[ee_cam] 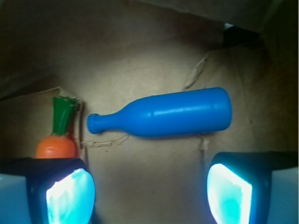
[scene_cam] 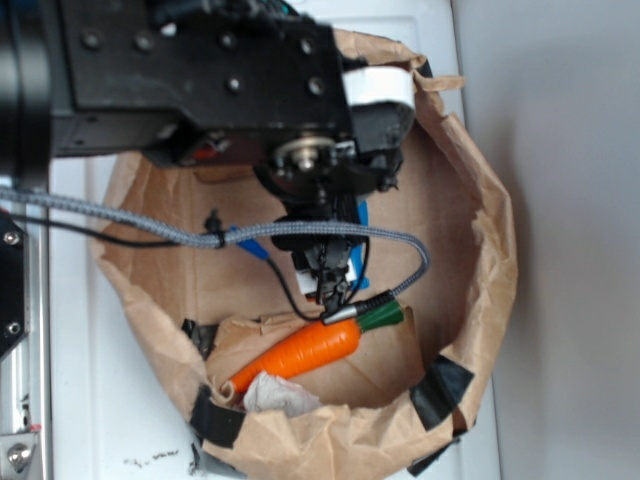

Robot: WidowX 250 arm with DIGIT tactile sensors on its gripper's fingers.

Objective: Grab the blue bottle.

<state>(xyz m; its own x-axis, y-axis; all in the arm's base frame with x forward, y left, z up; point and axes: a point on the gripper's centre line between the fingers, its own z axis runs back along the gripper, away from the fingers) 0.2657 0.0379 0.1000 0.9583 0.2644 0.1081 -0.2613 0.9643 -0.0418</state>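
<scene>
1. Two gripper fingers (ee_cam: 70, 196) fill the wrist view's bottom corners, spread wide apart, holding nothing.
2. Midway between them, the gripper (ee_cam: 149, 193) hovers over brown paper.
3. Just beyond lies the blue bottle (ee_cam: 163, 113) on its side, neck pointing left toward the carrot (ee_cam: 58, 135).
4. Both rest inside a crumpled paper bag (scene_cam: 480, 200).

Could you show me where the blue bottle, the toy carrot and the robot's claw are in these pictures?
blue bottle (ee_cam: 175, 114): wrist view, middle of its body.
toy carrot (scene_cam: 300, 355): exterior view, middle of the orange part.
gripper (ee_cam: 149, 186): wrist view, gap midway between its two fingertips, open.
</scene>
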